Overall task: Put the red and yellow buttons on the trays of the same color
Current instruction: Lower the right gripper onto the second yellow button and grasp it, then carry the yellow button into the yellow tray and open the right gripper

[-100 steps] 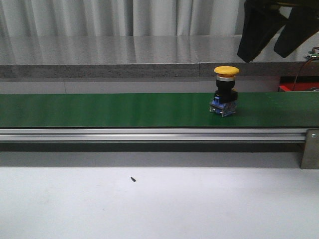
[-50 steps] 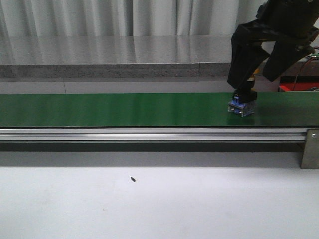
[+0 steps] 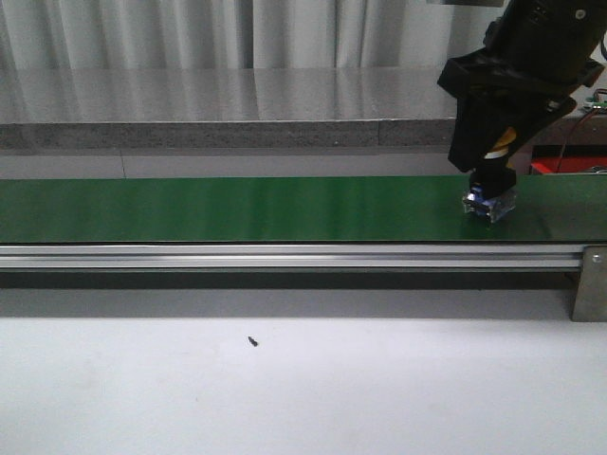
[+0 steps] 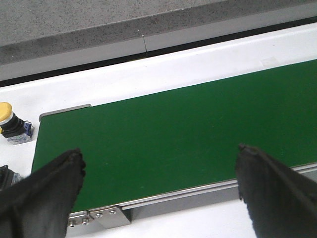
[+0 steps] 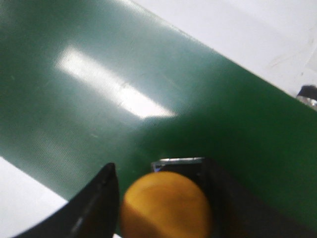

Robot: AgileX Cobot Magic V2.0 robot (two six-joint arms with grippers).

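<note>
A yellow button (image 3: 488,202) with a black body and a blue base stands on the green belt (image 3: 237,209) near its right end. My right gripper (image 3: 493,180) is down over it, and only the base and a sliver of the cap show between the fingers. In the right wrist view the orange-yellow cap (image 5: 166,208) sits between the two black fingers of the right gripper (image 5: 161,171), closing on it. My left gripper (image 4: 158,151) hangs open above the belt's other end (image 4: 148,139), holding nothing. A second yellow button (image 4: 11,121) stands on the white surface beyond that end. A red tray-like thing is in view.
The belt's aluminium rail (image 3: 285,256) runs along its front, with a bracket (image 3: 590,282) at the right. A grey counter (image 3: 218,104) lies behind the belt. Something red (image 3: 548,168) sits behind the belt's right end. A small dark speck (image 3: 253,341) lies on the white table.
The yellow button has ridden the belt to the right. My right gripper came down from above, straddled it with fingers wide, and is now closing around it.
</note>
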